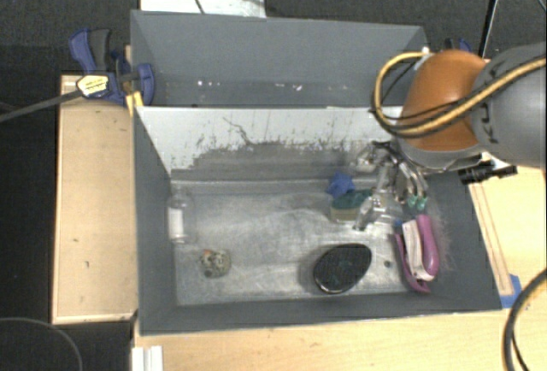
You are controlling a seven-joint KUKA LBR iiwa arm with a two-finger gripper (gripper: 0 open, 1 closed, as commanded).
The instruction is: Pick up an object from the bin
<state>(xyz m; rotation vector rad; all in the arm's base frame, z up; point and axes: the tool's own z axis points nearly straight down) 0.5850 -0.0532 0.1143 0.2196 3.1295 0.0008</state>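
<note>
The gripper (374, 205) hangs low near the bin's (265, 232) right wall, just beside a blue piece (341, 185) and a teal block (346, 205); I cannot tell its opening. A black oval (342, 268) lies by the front edge.

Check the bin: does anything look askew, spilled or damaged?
Nothing looks spilled or broken. The grey metal bin is scuffed with dark scratches on its back wall, and the purple-and-white oblong thing lies tight against the right wall.
</note>
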